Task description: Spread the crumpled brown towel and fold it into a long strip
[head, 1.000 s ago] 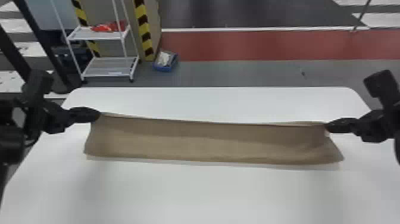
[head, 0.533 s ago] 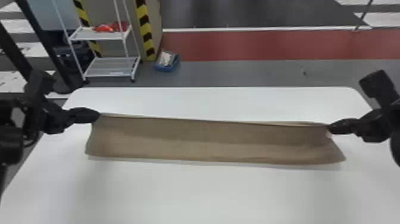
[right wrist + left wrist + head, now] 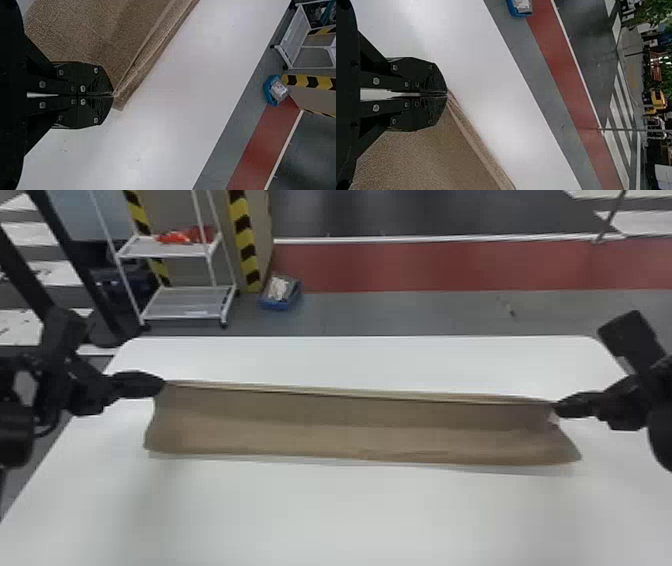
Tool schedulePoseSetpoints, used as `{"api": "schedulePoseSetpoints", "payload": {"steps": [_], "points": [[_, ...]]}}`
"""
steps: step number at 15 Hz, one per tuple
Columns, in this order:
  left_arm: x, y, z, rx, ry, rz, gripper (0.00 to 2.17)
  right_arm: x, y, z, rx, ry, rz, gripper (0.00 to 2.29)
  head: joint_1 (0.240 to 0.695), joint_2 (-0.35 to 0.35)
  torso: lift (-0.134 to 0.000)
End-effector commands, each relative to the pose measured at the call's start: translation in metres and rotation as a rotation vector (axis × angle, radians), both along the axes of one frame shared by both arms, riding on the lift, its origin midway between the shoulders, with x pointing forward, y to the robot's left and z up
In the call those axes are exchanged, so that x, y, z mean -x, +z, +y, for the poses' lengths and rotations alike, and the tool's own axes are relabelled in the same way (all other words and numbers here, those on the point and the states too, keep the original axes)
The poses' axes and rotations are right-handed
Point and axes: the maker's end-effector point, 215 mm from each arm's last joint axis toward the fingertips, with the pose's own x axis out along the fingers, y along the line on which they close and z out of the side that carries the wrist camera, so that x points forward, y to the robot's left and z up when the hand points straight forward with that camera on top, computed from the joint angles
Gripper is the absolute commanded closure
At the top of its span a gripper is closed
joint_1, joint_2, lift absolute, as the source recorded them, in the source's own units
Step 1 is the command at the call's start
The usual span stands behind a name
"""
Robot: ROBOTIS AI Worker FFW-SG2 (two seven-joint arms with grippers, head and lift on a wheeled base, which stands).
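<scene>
Clock read on the table, 12 at its far side. Head view: you have the towel (image 3: 350,427) in full length, 9 to 3 o'clock, between the left gripper (image 3: 161,384) and the right gripper (image 3: 557,408). Left wrist view: you get foliage (image 3: 659,12) and a yellow machine (image 3: 657,99) in the distance; the left gripper (image 3: 447,94) has its fingers together, clamped on a towel corner. Right wrist view: the right gripper (image 3: 113,95) is likewise closed on cloth, with a little flap past its tips.

Surroundings: white table (image 3: 350,515) under your work; wheeled rack (image 3: 185,302) beyond it at 11 o'clock, blue bin (image 3: 281,302) between 11 and 12, red floor strip (image 3: 450,265) at 12 to 1. Your fingertips cover the pinched spots.

Towel relative to tools: from the left gripper it runs toward 3, from the right toward 9; its broad face falls toward 6, layered edges along the 12 side.
</scene>
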Motion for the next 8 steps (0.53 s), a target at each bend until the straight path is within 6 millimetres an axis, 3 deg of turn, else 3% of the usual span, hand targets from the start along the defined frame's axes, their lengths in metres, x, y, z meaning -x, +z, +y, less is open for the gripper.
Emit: {"api": "schedulePoseSetpoints", "payload": {"steps": [1, 3, 8], "points": [[0.002, -0.002, -0.001, -0.003, -0.005, 0.003, 1.08, 0.000, -0.002, -0.003, 0.001, -0.023, -0.004, 1.23, 0.695, 0.049, -0.125], [0.003, -0.002, 0.000, -0.011, -0.011, 0.000, 1.08, 0.005, -0.007, -0.011, 0.000, -0.068, 0.002, 0.04, 0.695, 0.047, -0.125], [0.003, -0.001, -0.002, -0.020, -0.023, -0.005, 1.08, 0.008, 0.008, -0.017, -0.011, -0.125, -0.042, 0.04, 0.695, 0.035, -0.125]]}}
